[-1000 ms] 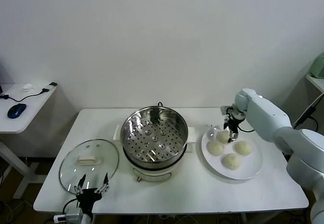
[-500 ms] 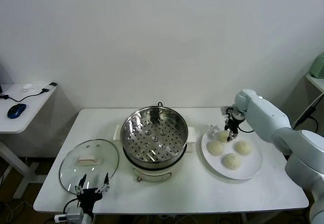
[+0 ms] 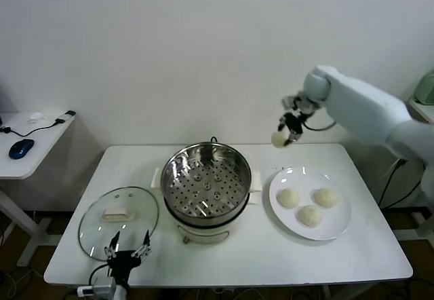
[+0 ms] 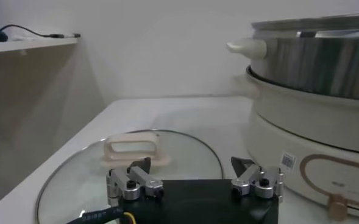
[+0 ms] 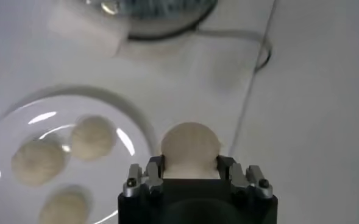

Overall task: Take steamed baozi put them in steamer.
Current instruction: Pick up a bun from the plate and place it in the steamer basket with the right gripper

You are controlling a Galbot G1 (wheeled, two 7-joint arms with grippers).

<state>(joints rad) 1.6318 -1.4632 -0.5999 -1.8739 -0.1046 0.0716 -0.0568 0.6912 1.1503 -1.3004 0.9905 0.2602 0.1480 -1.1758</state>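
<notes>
1. At the far left a small side desk stands apart from the white counter, with a dark mouse lying on it
2. The left gripper sits low at the counter's front left edge, its fingers spread apart and holding nothing; in the left wrist view they hang just over the near rim of the glass lid
3. The glass lid lies flat on the counter, cream handle up, just left of the steamer and close to its base
4. The steamer stands in the middle of the counter, a shiny steel pot on a cream base; its perforated tray is bare, with no bun in it
5. Right of the steamer a flat white plate rests on the counter, near the steamer's side handle
6. Three buns lie on the plate: one at its left, one at the front and one toward the right, close together
7. The right gripper is raised well above the counter, over the gap between steamer and plate, toward the back wall
8. It is clamped on the fourth bun; the right wrist view shows the round bun pinched between both fingers, with the plate and its three buns below
</notes>
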